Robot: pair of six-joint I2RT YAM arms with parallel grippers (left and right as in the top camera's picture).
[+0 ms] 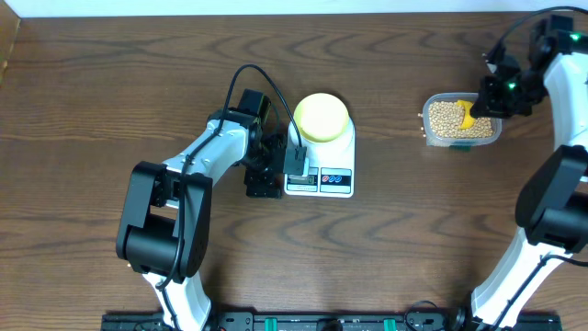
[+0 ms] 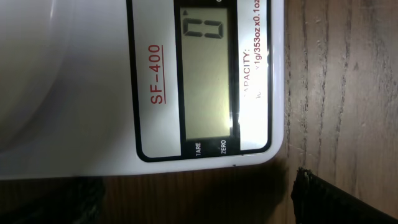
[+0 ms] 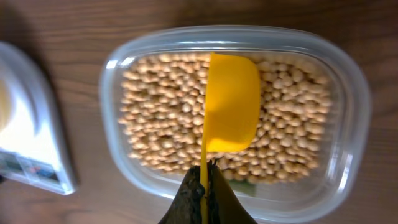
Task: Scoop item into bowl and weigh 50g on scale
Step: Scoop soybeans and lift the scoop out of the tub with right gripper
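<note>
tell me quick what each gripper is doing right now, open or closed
Left gripper: open, holding nothing, at the edge of the scale.
Right gripper: shut on the yellow scoop handle, above the beans.

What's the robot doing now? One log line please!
right fingers: holding yellow scoop over beans in clear tub | left fingers: open beside scale | bowl: on scale, looks empty | display: 0
</note>
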